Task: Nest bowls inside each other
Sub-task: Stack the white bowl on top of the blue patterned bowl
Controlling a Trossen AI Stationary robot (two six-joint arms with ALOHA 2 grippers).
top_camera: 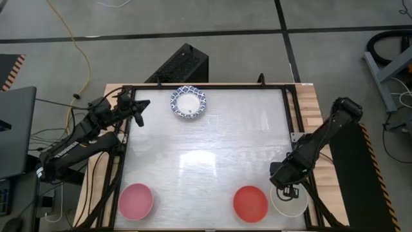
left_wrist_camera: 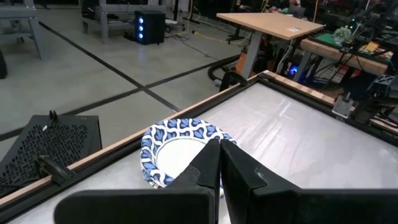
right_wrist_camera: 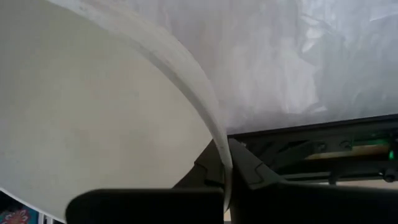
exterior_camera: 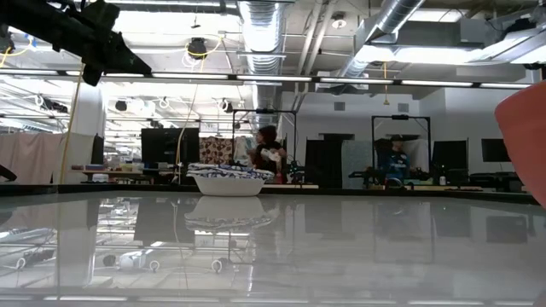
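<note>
Grey concrete floor (top_camera: 225,16) with dark seams; wooden desk (left_wrist_camera: 270,25); ceiling ducts (exterior_camera: 260,26), strip lights.

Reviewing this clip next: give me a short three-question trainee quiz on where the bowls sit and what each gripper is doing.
1. True or false: the right gripper is shut on the rim of the plain white bowl.
2. Which bowl sits nearest the left gripper? A) pink bowl B) red bowl C) blue-patterned bowl
3. Fill in: the red bowl sits directly beside the ____ bowl.

Key
1. True; the right wrist view shows the fingers pinching the rim.
2. C; the left gripper is shut, holds nothing and waits at the table's far left corner.
3. Plain white.
</note>
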